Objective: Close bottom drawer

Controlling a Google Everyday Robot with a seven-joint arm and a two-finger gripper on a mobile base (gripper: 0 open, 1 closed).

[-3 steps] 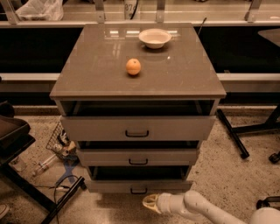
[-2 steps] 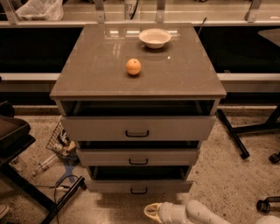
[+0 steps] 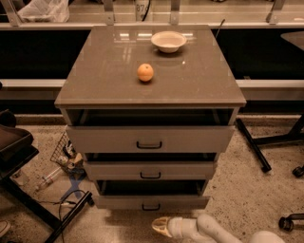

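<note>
The taupe-grey cabinet has three drawers, all pulled partly open. The bottom drawer is the lowest and narrowest, with a short flat front and a small black handle; its shallow tray shows as a dark gap above the front. My gripper is on the white arm at the bottom edge, low over the floor, just in front of and slightly right of the bottom drawer's handle, apart from it and pointing left.
An orange and a white bowl sit on the cabinet top. A wire basket with clutter and a black stand leg lie left. Chair legs and castors are at the right. A plastic bag is behind.
The gripper has moved slightly down and toward the camera, staying in front of the bottom drawer. The drawers have not moved.
</note>
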